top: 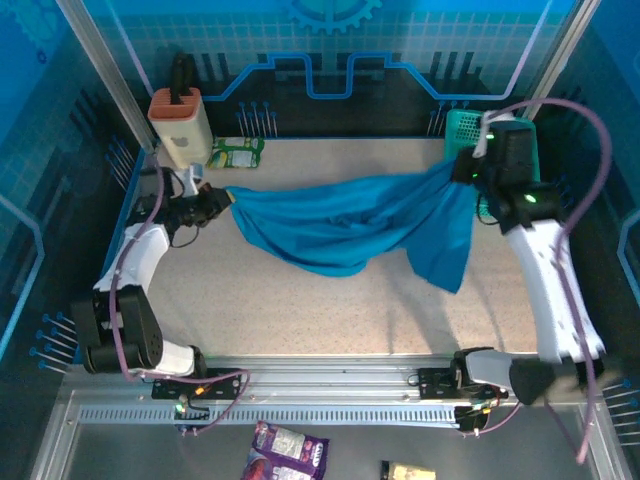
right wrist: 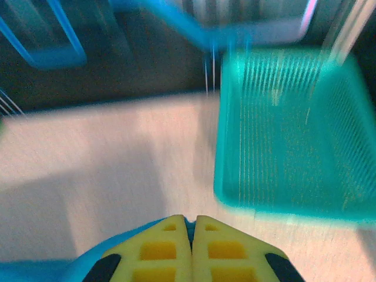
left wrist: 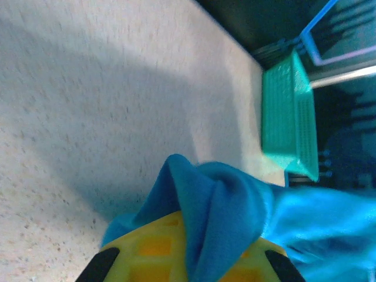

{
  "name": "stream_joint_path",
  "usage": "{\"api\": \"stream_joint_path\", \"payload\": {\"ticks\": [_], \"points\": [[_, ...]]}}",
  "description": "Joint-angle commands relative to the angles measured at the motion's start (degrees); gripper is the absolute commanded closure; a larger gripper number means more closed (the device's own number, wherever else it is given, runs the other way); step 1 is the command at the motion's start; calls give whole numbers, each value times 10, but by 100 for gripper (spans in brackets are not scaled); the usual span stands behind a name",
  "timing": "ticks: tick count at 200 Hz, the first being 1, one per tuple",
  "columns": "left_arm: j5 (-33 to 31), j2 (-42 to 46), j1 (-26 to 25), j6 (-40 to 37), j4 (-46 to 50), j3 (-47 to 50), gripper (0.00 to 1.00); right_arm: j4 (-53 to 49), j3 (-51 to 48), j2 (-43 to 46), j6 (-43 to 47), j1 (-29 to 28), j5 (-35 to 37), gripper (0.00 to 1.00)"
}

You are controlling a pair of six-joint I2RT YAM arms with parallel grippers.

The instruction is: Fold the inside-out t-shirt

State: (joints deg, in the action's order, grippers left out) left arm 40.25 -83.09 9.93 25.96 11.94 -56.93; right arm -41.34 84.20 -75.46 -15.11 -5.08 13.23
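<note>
The blue-teal t-shirt (top: 345, 225) hangs stretched between both grippers above the table, sagging in the middle, with a flap drooping at its right end. My left gripper (top: 222, 197) is shut on its left edge; in the left wrist view a bunched fold of the t-shirt (left wrist: 220, 205) runs between the yellow fingers (left wrist: 147, 249). My right gripper (top: 462, 165) is shut on the right edge, with a thin sliver of the t-shirt (right wrist: 189, 226) pinched between its fingers (right wrist: 158, 249).
The teal mesh basket (top: 462, 127) stands at the back right, close behind my right gripper, also basket (right wrist: 294, 135) and basket (left wrist: 288, 111). An orange-and-cream container (top: 180, 125) and a green packet (top: 238, 152) sit at the back left. Snack bags (top: 288, 450) lie below the rail.
</note>
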Motion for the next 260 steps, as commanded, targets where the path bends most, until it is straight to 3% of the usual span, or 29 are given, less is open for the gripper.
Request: {"api": "stream_joint_path", "payload": {"ticks": [1,16,50,71,88,109,141,164,198,241,260], "points": [[-1,-48,-27,-27,14,27,94,-28,-79,-82,-52,28,-73,80],[-12,-71,-34,-28,-3,40,93,-22,-98,-106,-53,25,-62,70],[-49,-77,-36,-26,-18,54,91,21,-126,-86,-36,-14,-135,67],[-60,-75,-36,-26,-19,55,88,29,-129,-104,4,-76,-192,67],[-65,-73,-36,-25,-18,55,80,29,-120,-141,25,-130,-209,68],[-73,-60,-36,-27,-11,56,71,16,-84,-200,40,-190,-190,67],[-109,-17,-36,-40,18,64,58,-15,-7,-292,60,-243,-128,58],[-128,16,-36,-47,36,78,55,-47,51,-351,79,-263,-79,52],[-154,49,-36,-59,63,100,54,-77,97,-402,93,-271,-83,51],[-203,49,-44,-65,89,117,52,-102,124,-434,99,-276,-88,61],[-189,50,-59,-54,79,118,52,-109,130,-427,96,-277,-84,90]]}}
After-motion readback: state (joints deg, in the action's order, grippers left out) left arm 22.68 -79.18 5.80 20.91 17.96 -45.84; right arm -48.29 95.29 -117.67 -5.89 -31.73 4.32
